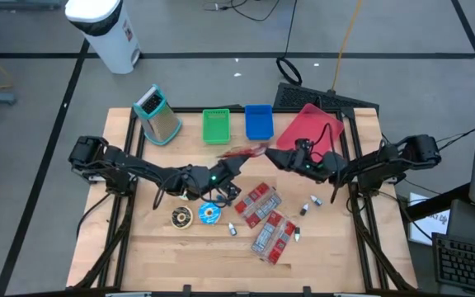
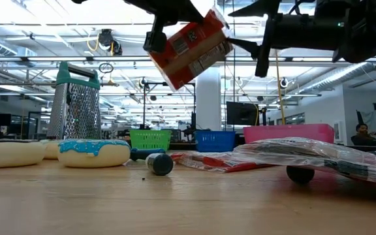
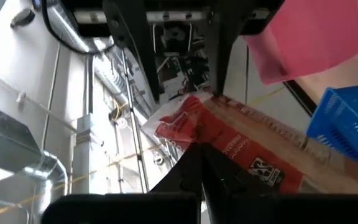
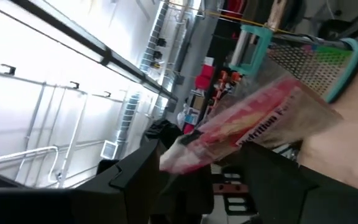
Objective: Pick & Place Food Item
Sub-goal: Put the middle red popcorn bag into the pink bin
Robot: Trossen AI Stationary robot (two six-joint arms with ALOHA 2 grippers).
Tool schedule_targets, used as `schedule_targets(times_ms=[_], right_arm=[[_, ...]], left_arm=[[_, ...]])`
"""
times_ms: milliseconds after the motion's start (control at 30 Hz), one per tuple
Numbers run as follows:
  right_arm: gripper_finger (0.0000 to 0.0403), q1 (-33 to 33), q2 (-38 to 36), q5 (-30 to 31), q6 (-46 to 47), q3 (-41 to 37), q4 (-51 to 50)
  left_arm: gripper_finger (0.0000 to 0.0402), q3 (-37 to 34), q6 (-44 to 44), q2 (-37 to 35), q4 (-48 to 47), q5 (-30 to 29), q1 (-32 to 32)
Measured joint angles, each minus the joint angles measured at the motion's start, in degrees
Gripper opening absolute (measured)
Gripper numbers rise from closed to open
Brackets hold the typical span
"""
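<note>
A red and tan food packet [image 1: 246, 153] hangs high above the middle of the table, tilted [image 2: 191, 46]. My left gripper [image 1: 231, 165] comes from the table's left and is shut on the packet's long side [image 3: 201, 165]. My right gripper [image 1: 276, 157] comes from the table's right and is open. Its two fingers [image 4: 135, 177] stand on either side of one end of the packet. I cannot tell whether they touch it. My left gripper pinches the packet's long side edge [image 3: 197, 142] between its two shut fingers. The fingers reach about level from the table's left. The packet is lifted clear of the table and sticks out beyond the fingertips, tilted, toward my right gripper.
At the far edge stand a metal grater [image 1: 159, 115], a green basket [image 1: 215, 125], a blue basket [image 1: 258, 121] and a pink bin [image 1: 308, 132]. Below the arms lie more red packets [image 1: 262, 206], two donuts [image 1: 210, 214] and small bottles [image 1: 312, 200].
</note>
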Motion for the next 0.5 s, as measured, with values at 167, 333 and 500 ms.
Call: schedule_targets(times_ms=[167,333,500], right_arm=[[0.0213,-0.01,-0.04,-0.25,0.99,0.04,-0.35],[0.0213,-0.25,-0.04,0.49,5.02,0.04,-2.90],[0.0213,-0.86,-0.04,0.37,9.09,0.04,-3.44]], left_arm=[[0.0000,0.00,1.85,0.00,0.10,-0.48,0.01],[0.0000,0.00,5.99,0.00,-0.10,0.15,-0.32],[0.0000,0.00,11.61,0.02,-1.47,1.32,-1.72]])
